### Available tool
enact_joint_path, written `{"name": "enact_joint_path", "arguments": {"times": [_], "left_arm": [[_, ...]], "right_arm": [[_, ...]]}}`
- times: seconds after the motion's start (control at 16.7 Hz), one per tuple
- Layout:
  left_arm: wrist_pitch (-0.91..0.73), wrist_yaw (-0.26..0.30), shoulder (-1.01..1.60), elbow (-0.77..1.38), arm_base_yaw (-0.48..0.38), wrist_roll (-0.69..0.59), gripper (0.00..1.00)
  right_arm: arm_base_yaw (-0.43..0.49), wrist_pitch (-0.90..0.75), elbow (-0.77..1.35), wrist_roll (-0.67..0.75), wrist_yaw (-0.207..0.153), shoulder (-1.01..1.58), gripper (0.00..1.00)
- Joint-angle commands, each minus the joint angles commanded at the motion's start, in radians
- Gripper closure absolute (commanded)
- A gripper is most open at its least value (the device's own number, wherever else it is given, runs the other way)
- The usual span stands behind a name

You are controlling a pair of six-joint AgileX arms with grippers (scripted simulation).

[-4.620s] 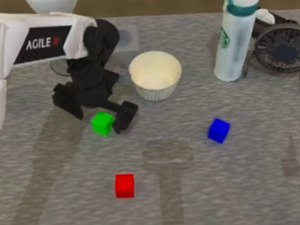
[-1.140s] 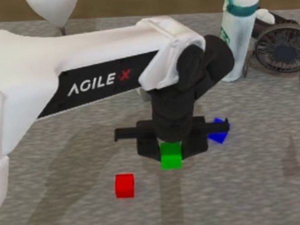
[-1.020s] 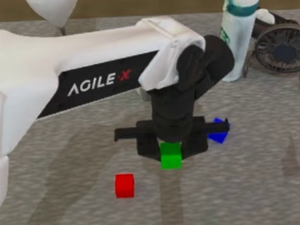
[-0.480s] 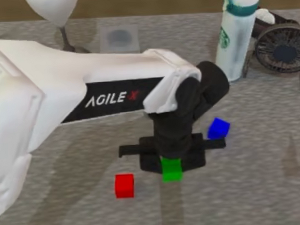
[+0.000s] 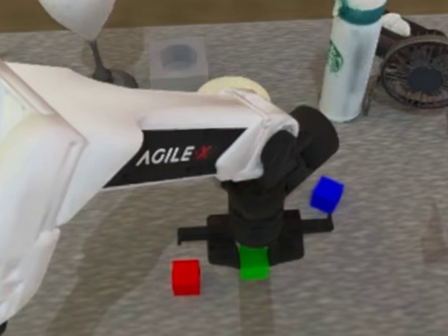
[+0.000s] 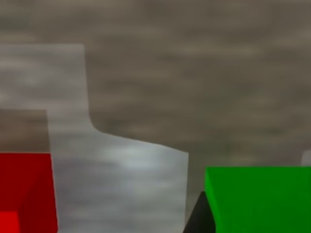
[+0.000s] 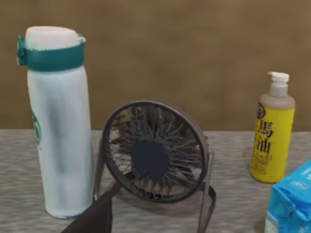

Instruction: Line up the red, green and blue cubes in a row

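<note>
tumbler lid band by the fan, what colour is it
Teal, a band around the white tumbler's lid; clearest in the right wrist view.

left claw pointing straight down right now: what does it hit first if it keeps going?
Likely the table. The left claw points down, shut on the green cube, so the cube's underside would touch first. The red cube sits apart to the left. Height above the table is unclear.

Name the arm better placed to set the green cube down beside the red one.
Left. Its gripper already holds the green cube just right of the red cube; the right arm is not in the top view.
</note>
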Motion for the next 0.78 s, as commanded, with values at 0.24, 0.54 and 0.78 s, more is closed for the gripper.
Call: {"name": "enact_joint_path", "arguments": {"times": [0.24, 0.54, 0.78], "left_arm": [[0.000, 0.000, 0.000, 0.000, 0.000, 0.000, 0.55], [0.000, 0.000, 0.000, 0.000, 0.000, 0.000, 0.17], [0.000, 0.000, 0.000, 0.000, 0.000, 0.000, 0.00]], "right_arm": [[0.000, 0.000, 0.000, 0.000, 0.000, 0.000, 0.00], [0.000, 0.000, 0.000, 0.000, 0.000, 0.000, 0.00], [0.000, 0.000, 0.000, 0.000, 0.000, 0.000, 0.00]]}}
